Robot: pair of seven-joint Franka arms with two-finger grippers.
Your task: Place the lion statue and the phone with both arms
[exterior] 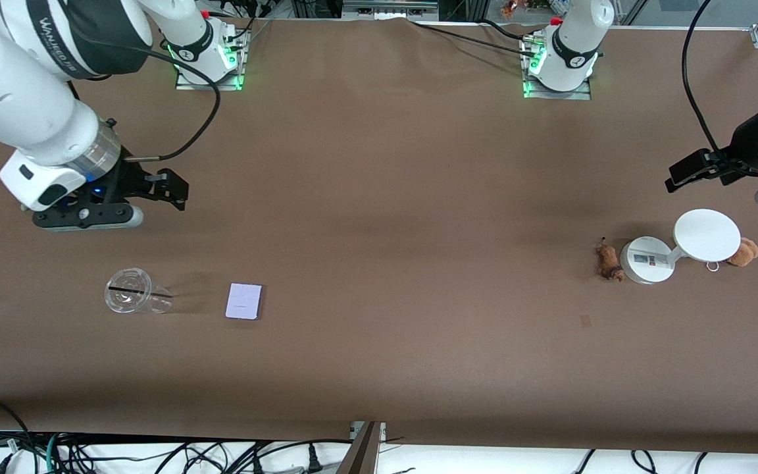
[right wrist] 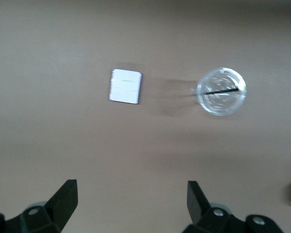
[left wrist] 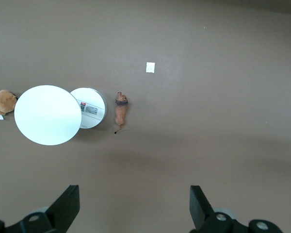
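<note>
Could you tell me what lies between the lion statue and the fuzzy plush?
The white stand sits between the lion statue and the plush, clearest in the front view.

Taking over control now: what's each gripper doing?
Left gripper: open, empty, above the lion.
Right gripper: open, empty, above the table near the phone.

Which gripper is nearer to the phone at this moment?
The right. The right gripper hangs open over bare table toward its own end, a short way from the phone. The left gripper, also open, is at the other end, near the lion statue.
</note>
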